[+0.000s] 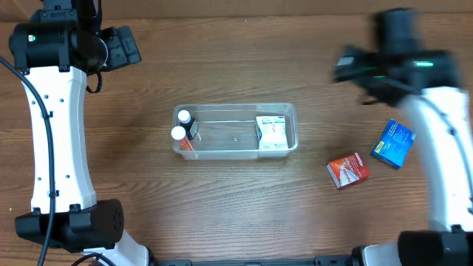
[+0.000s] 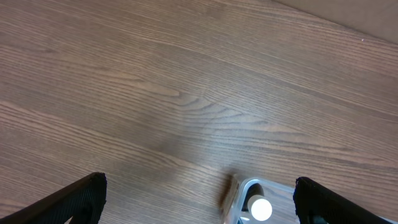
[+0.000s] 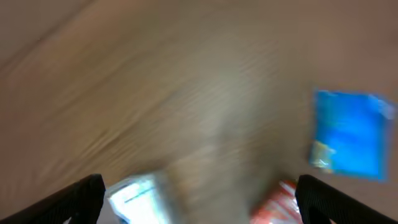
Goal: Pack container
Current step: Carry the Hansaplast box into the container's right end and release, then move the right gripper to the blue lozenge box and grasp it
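Container point(image 1: 229, 137) mid-frame on worktop point(image 1: 236, 214), two bottles point(image 1: 181, 125) at left end, white box point(image 1: 271, 133) at right. Likely light, thin-walled, slippery, flexing if squeezed; best taken at rim. Red box point(image 1: 347, 169), blue box point(image 1: 392, 143) lower right, outside. Left hand point(image 2: 199, 183), right hand point(image 3: 199, 185) spread wide, empty.

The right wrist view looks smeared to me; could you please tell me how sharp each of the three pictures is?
Right wrist: heavy motion blur, the blue box and red box mere smears. Overhead: table and container crisp, only the right arm blurred. Left wrist: wood grain sharp, the white bottle cap looks washed out.
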You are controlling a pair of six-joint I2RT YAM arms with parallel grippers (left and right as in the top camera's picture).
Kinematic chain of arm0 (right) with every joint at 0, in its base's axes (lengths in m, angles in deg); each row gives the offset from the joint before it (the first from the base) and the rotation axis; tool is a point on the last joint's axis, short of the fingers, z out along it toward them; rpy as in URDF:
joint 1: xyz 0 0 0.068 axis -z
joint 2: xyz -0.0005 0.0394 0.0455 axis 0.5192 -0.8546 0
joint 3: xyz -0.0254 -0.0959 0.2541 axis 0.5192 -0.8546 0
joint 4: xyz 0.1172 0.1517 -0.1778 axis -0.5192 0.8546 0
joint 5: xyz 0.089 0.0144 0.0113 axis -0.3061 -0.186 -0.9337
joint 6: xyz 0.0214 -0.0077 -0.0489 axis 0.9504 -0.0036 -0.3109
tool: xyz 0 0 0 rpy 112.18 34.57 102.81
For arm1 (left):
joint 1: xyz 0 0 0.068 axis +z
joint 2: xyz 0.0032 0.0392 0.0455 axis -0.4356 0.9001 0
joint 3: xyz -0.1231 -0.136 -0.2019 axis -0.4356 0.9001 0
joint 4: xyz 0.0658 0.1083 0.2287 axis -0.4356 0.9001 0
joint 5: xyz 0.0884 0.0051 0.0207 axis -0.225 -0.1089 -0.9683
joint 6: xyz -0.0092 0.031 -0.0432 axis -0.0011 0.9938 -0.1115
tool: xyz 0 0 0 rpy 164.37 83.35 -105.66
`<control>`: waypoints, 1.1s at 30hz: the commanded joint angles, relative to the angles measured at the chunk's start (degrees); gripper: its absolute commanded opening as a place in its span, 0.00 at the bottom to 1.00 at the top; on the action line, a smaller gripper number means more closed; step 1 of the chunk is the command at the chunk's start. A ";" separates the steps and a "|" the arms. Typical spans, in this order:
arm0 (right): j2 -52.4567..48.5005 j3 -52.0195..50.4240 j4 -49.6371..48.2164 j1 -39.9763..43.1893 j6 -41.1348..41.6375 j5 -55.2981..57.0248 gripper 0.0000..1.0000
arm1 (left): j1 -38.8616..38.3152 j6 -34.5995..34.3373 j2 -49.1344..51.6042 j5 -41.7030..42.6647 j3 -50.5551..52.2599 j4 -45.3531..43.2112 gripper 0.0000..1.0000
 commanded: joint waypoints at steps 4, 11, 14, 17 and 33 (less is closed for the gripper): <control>-1.40 -9.16 2.47 16.61 5.01 -0.46 1.00 | -0.07 -0.17 -1.81 -0.17 -1.40 -0.61 0.97; -1.42 -24.50 -6.93 21.77 2.80 -0.68 1.00 | -0.07 -0.20 -1.81 -0.15 -1.40 -0.66 0.97; -1.42 -28.89 -10.95 21.81 1.51 -1.11 1.00 | -0.07 -0.17 -1.81 -0.15 -1.40 -0.68 0.97; -1.46 -32.48 -14.23 21.81 1.53 -1.11 1.00 | -0.07 -0.20 -1.81 -0.13 -1.40 -0.66 0.97; -1.46 -41.35 -25.92 21.81 -4.70 1.57 1.00 | -0.07 -0.20 -1.81 -0.15 -1.40 -0.68 0.97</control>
